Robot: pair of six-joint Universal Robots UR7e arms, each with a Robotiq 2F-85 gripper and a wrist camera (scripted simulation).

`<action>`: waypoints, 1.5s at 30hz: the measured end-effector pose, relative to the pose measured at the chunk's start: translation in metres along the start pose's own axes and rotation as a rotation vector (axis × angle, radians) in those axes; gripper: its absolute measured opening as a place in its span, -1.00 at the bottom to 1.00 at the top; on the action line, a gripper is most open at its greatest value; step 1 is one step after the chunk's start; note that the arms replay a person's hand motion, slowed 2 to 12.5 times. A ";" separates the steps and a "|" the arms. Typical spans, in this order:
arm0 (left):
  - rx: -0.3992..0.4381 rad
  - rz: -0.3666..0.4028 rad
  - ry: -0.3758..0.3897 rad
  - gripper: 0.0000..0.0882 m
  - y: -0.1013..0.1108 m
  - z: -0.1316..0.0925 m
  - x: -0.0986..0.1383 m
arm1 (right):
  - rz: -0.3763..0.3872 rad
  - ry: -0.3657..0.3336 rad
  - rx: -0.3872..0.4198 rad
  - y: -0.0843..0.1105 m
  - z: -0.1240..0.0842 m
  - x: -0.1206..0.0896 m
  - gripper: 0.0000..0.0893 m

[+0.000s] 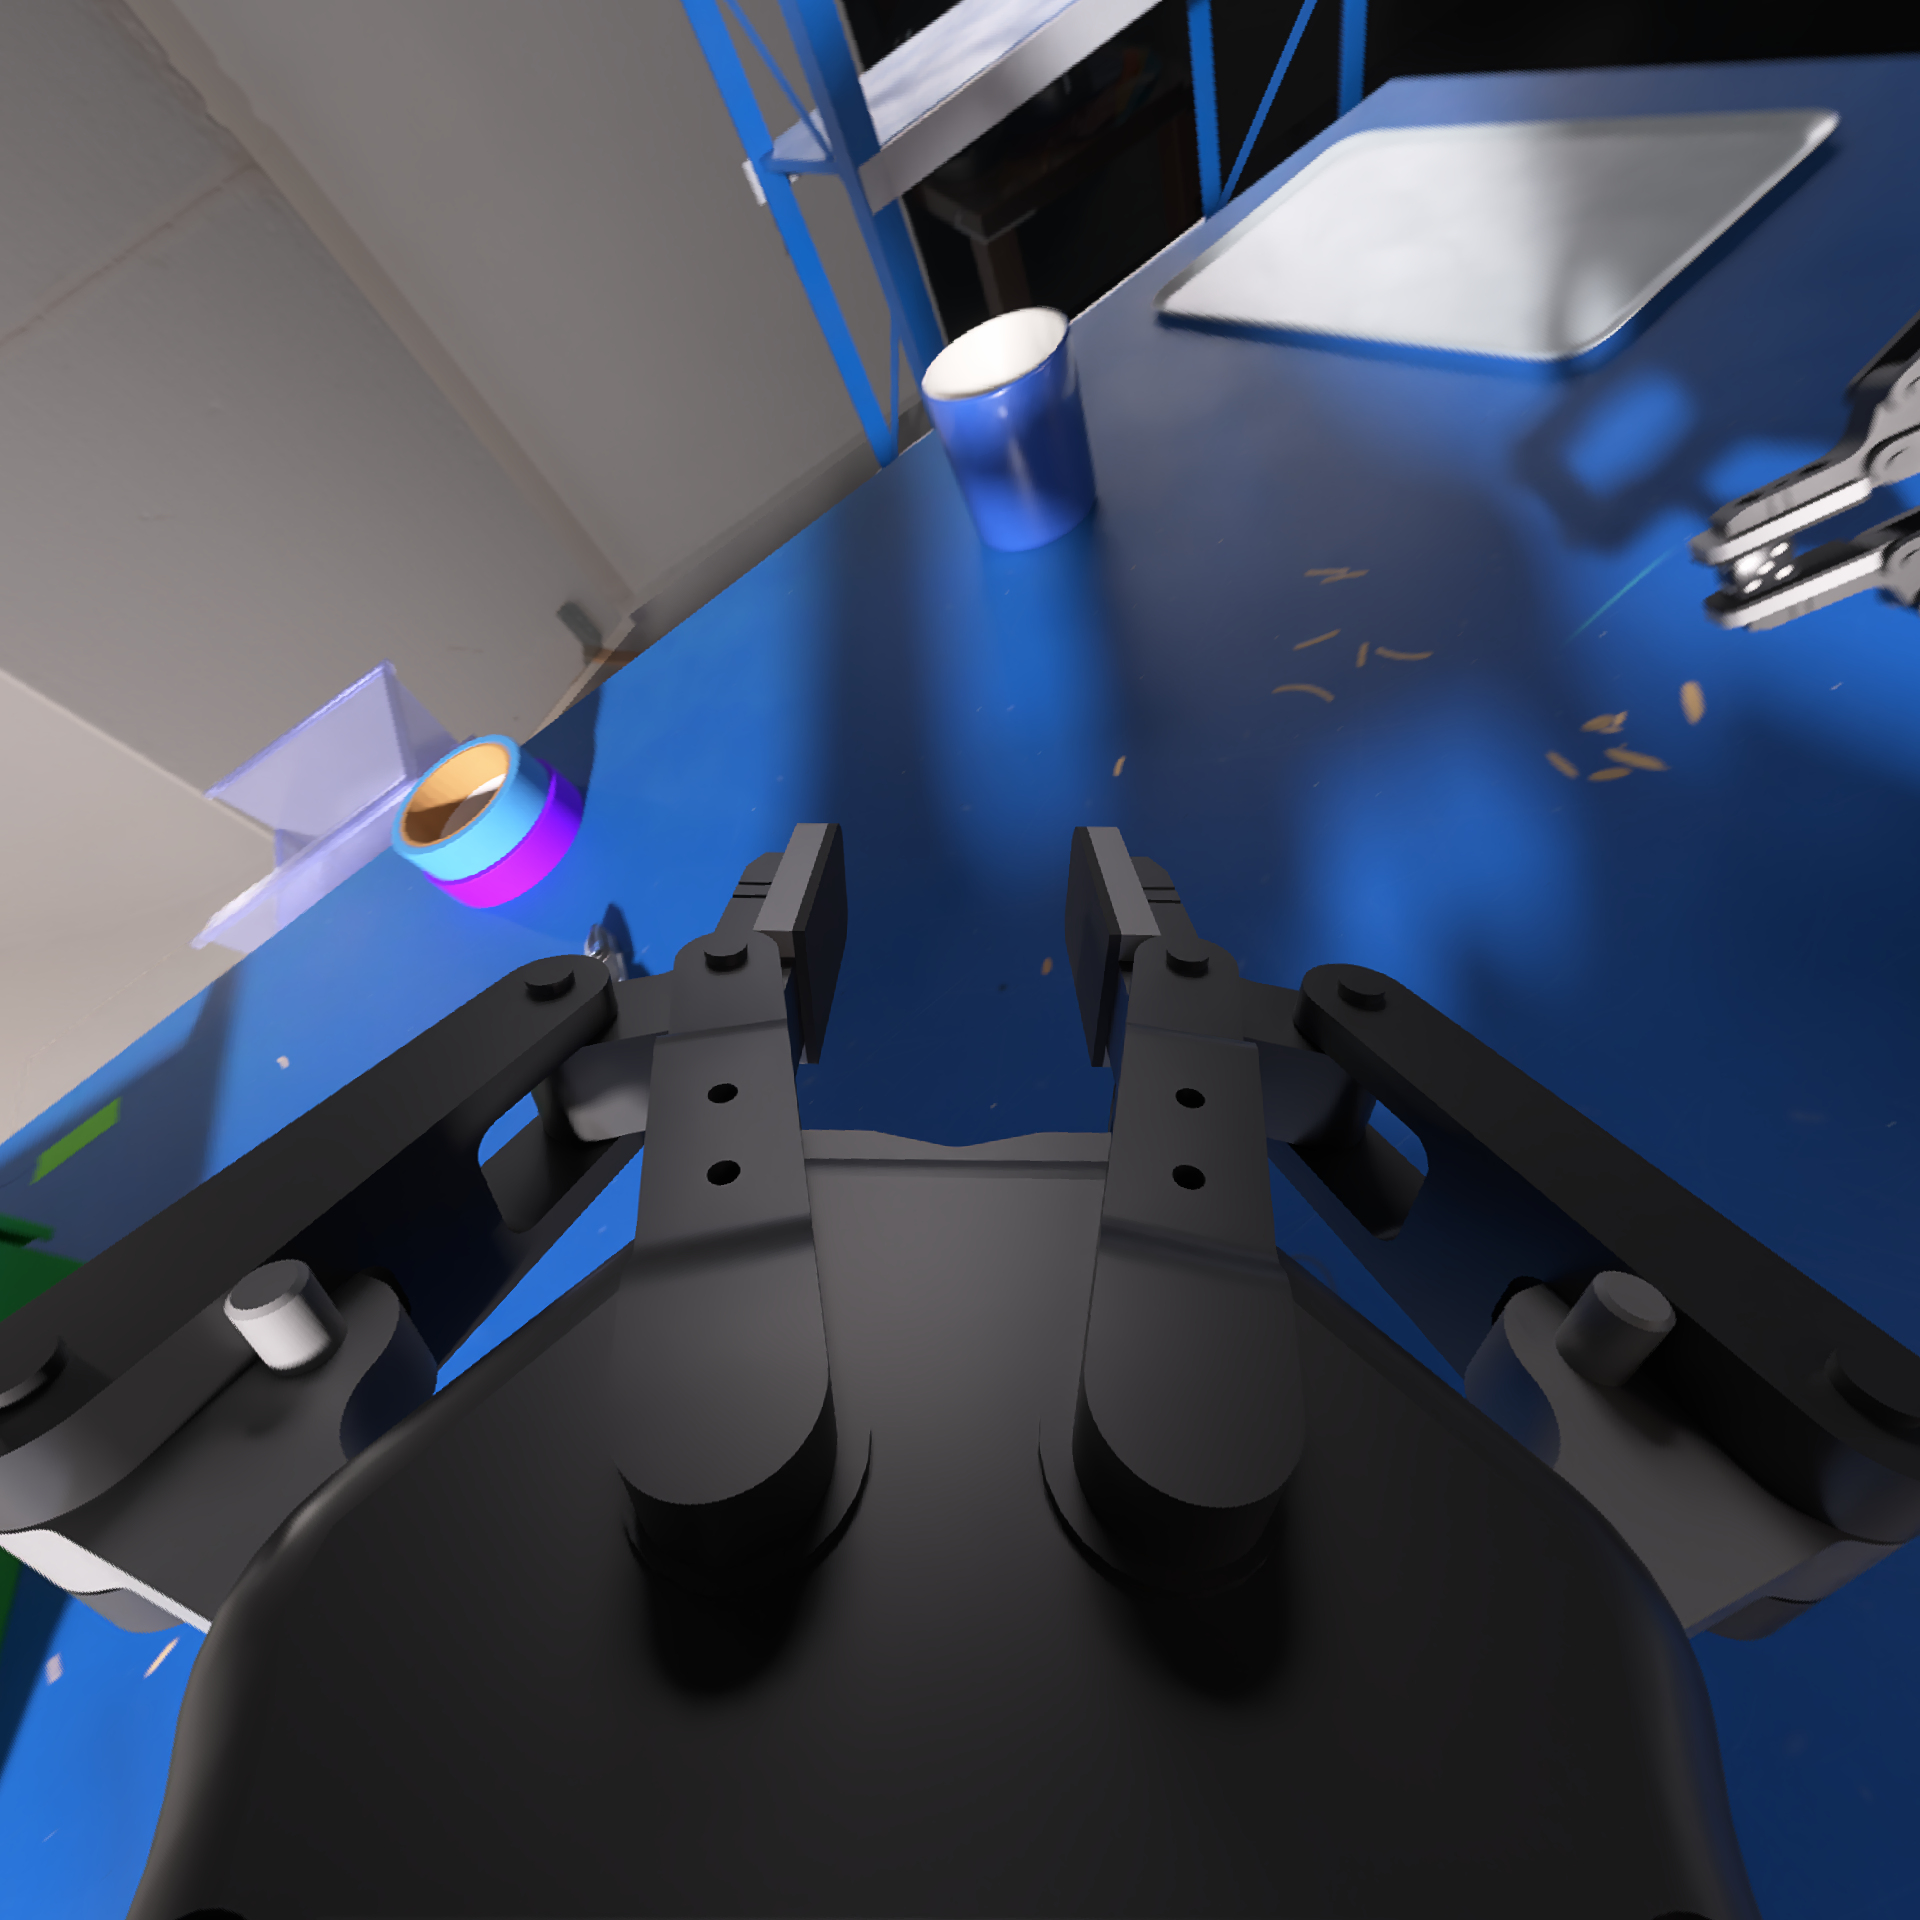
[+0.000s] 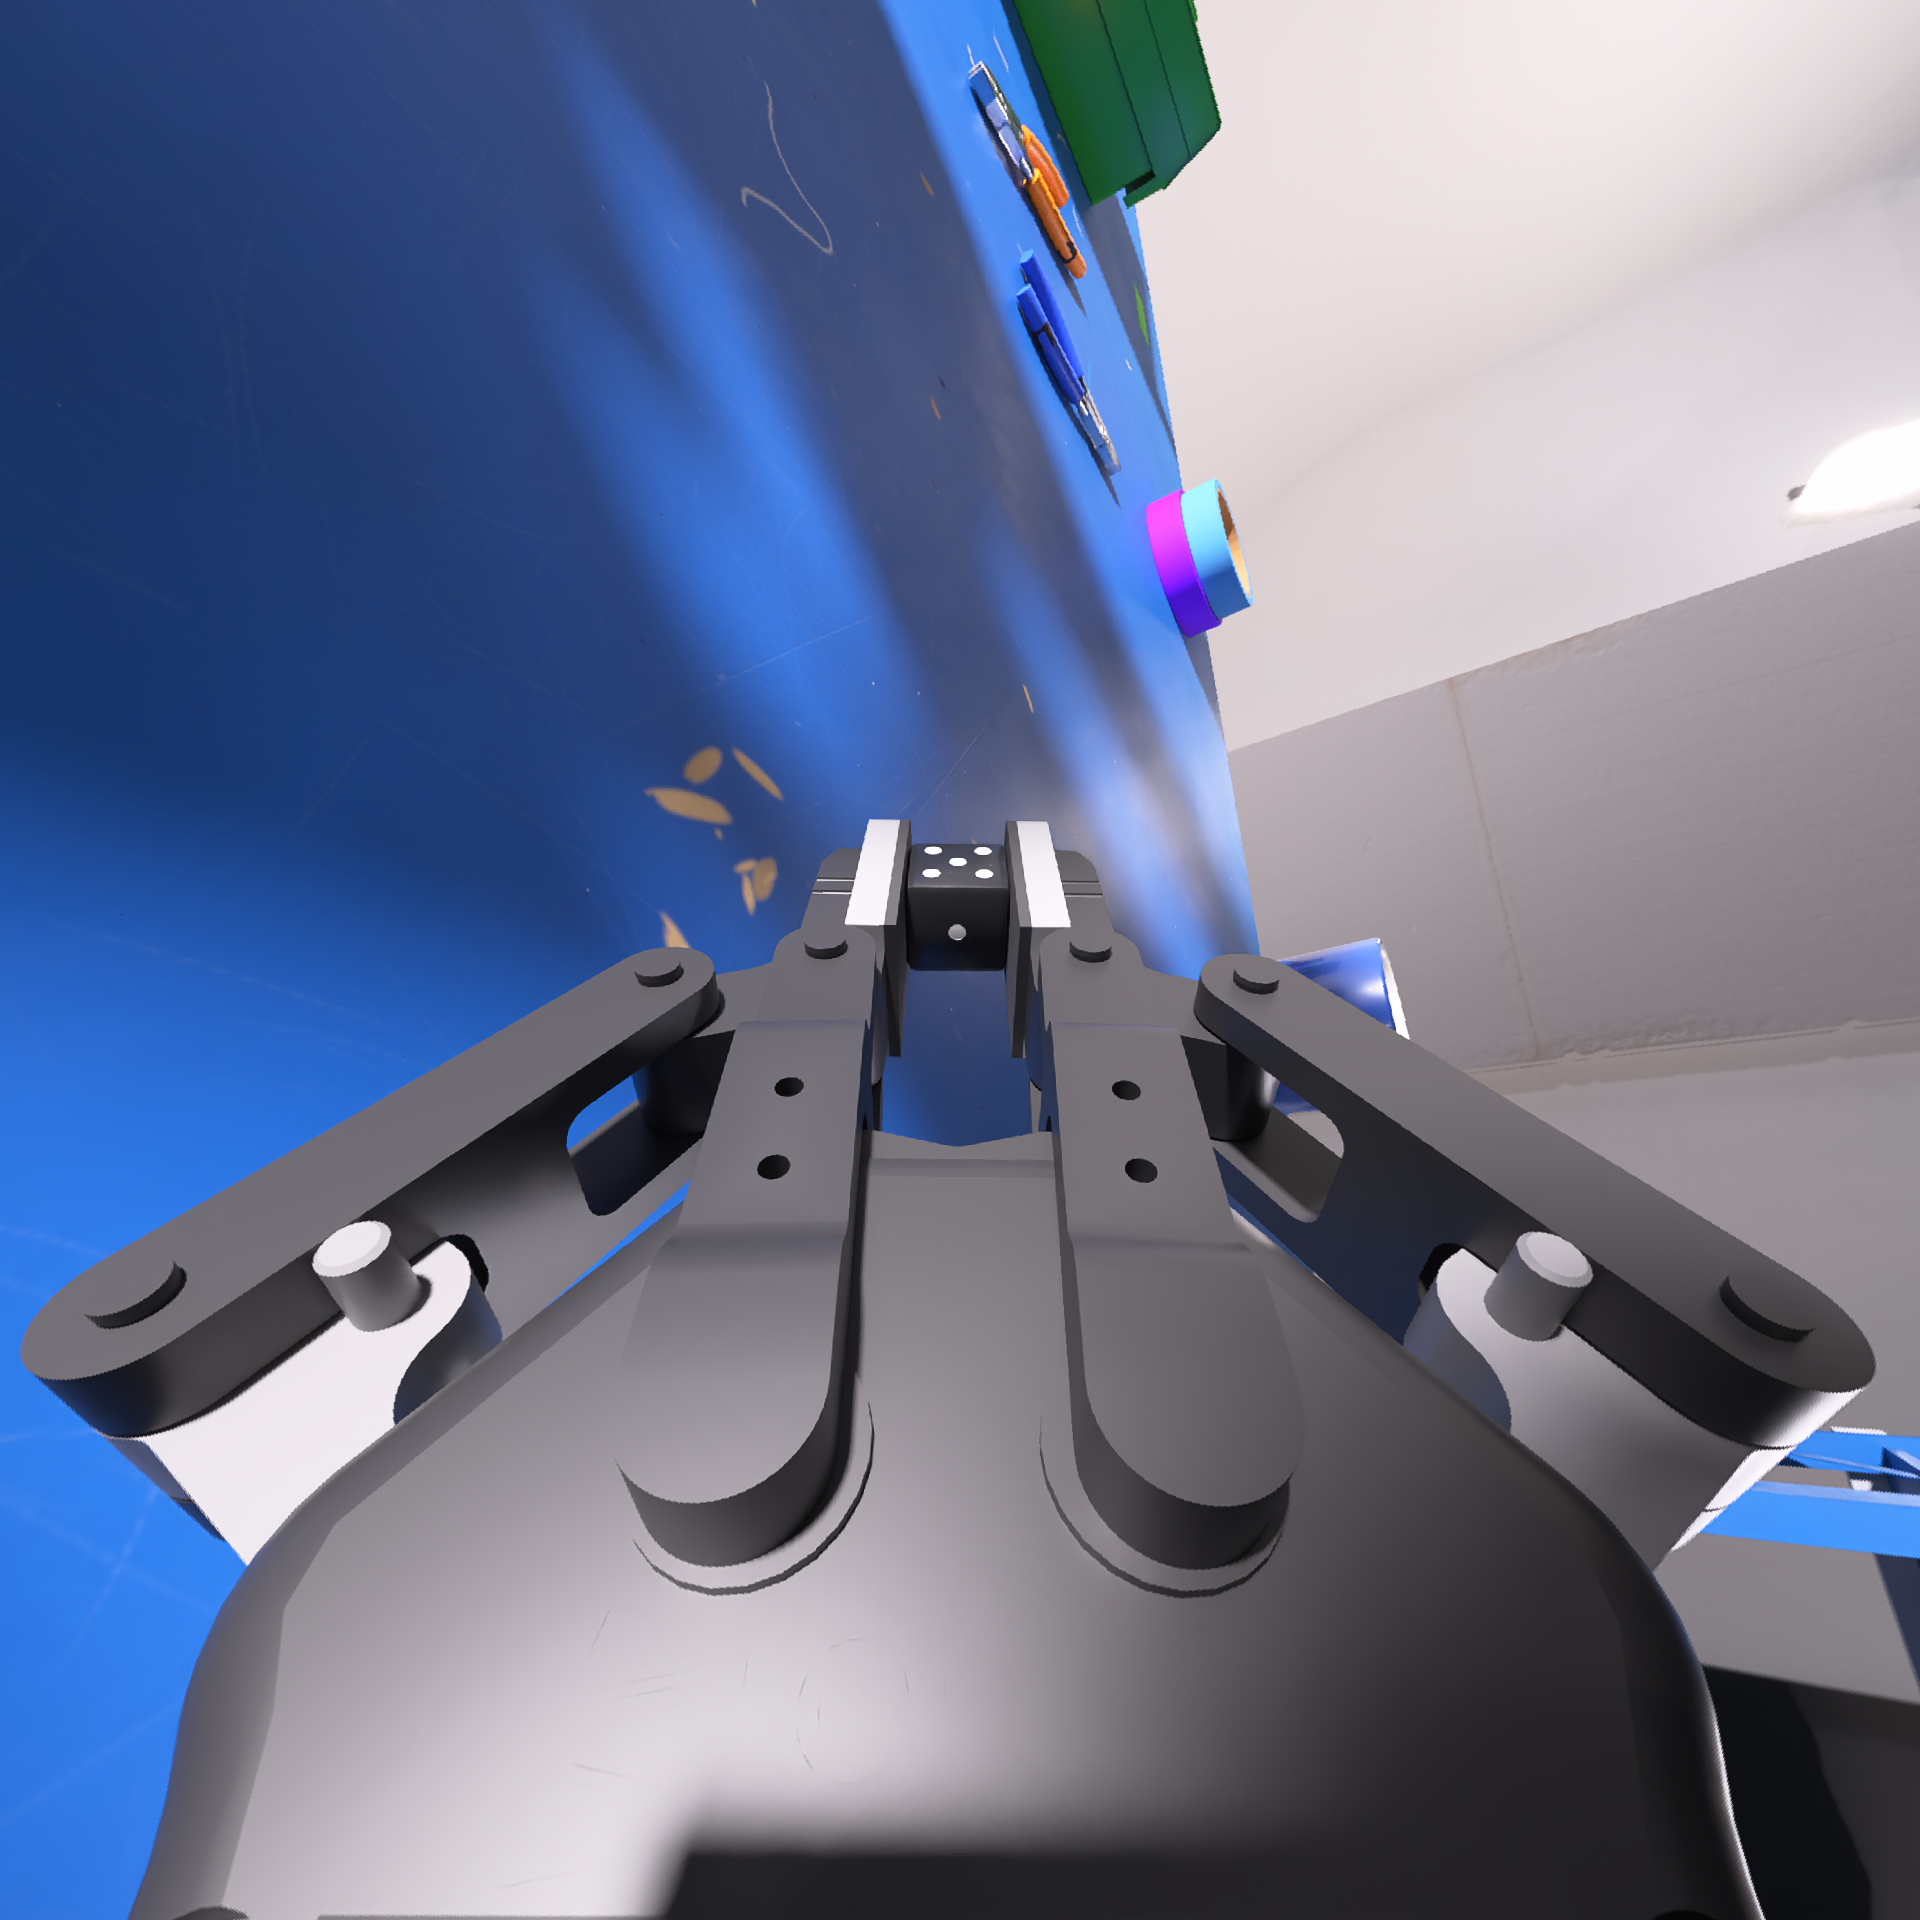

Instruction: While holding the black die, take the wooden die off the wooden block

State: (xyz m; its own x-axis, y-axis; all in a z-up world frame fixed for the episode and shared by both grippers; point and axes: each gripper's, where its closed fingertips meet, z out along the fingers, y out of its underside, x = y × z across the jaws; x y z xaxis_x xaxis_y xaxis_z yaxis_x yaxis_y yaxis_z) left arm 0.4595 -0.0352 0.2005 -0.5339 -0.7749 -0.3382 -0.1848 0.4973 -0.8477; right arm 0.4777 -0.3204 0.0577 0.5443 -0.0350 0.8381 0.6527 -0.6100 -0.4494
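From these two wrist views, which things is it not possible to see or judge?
- Wooden die and wooden block: in neither view.
- Blue cup: right wrist view, mostly hidden behind the right gripper's linkage.
- Black die: side faces covered by the fingers.
- Green bin: left wrist view, cut off by the left edge.

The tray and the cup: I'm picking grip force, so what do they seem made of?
Tray: probably brushed metal, a silvery grey sheet with soft blurred reflections and a thin raised rim. Cup: glossy blue outside, white inside, with bright streaks down its wall, so glazed ceramic or smooth plastic; the look leaves that open.
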 end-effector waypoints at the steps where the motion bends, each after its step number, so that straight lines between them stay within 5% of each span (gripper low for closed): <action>1: -0.013 0.009 -0.010 -0.12 0.003 -0.002 -0.004 | 0.000 0.000 0.000 0.000 0.000 0.000 -0.64; 20: -0.310 0.174 -0.184 -0.07 0.068 -0.045 -0.101 | -0.005 0.002 -0.004 0.001 0.000 0.000 -0.64; 45: -0.743 0.302 -0.176 -0.05 0.177 -0.095 -0.190 | -0.014 0.007 0.000 0.002 0.001 0.000 -0.64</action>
State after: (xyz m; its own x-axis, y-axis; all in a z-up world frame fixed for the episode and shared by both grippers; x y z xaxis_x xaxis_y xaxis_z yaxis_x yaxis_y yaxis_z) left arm 0.4502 0.2374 0.1536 -0.5224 -0.5858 -0.6197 -0.5849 0.7750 -0.2395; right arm 0.4792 -0.3210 0.0573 0.5313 -0.0320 0.8466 0.6602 -0.6105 -0.4375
